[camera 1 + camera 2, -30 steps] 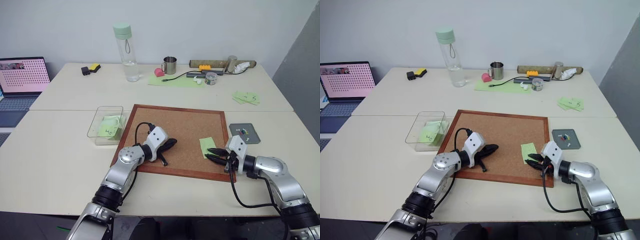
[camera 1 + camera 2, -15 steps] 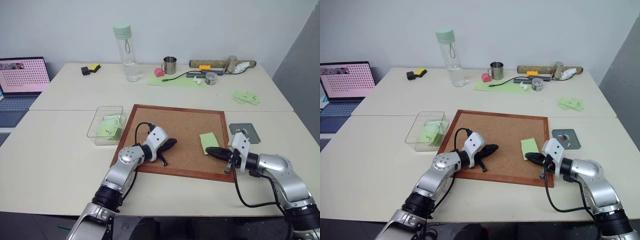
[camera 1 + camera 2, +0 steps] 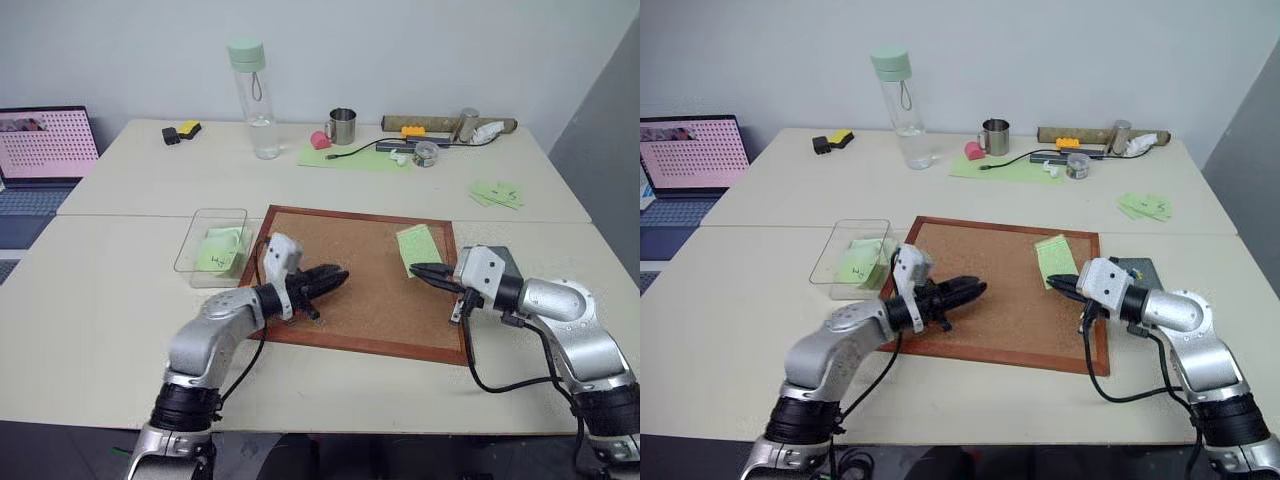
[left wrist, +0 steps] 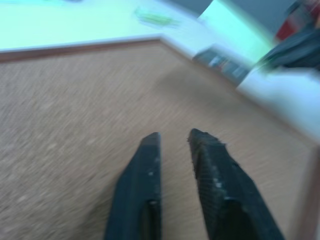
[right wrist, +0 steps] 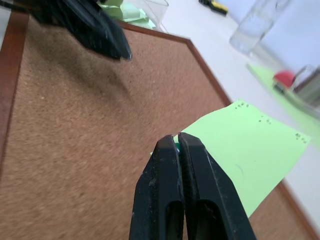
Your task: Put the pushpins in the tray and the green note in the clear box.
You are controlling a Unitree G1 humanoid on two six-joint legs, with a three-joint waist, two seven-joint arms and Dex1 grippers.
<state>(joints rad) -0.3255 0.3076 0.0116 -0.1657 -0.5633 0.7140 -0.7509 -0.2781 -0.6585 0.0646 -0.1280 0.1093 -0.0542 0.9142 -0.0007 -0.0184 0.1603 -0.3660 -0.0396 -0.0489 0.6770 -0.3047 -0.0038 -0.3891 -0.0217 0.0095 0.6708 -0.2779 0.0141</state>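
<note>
My right gripper [image 3: 420, 270] is shut on the near edge of the green note [image 3: 415, 244], a plain light green slip held up over the right part of the corkboard [image 3: 360, 300]. In the right wrist view the closed fingers [image 5: 167, 165] pinch the note [image 5: 245, 150]. My left gripper [image 3: 335, 279] hovers level over the board's left part, open by a narrow gap with nothing in it [image 4: 172, 136]. The dark grey tray [image 3: 1140, 267] lies right of the board, mostly behind my right wrist, which hides the pushpins. The clear box [image 3: 186, 258] stands left of the board.
Handwritten green notes lie inside the clear box. On the far table stand a tall bottle [image 3: 250, 100], a metal mug [image 3: 342, 127], a large green sheet [image 3: 350, 158] and clutter. More green notes [image 3: 497, 193] lie at the right, and a laptop [image 3: 45, 150] at the far left.
My right gripper has risen and lifted the green note off the corkboard. The left gripper has risen and rolled, and its fingers have parted slightly.
</note>
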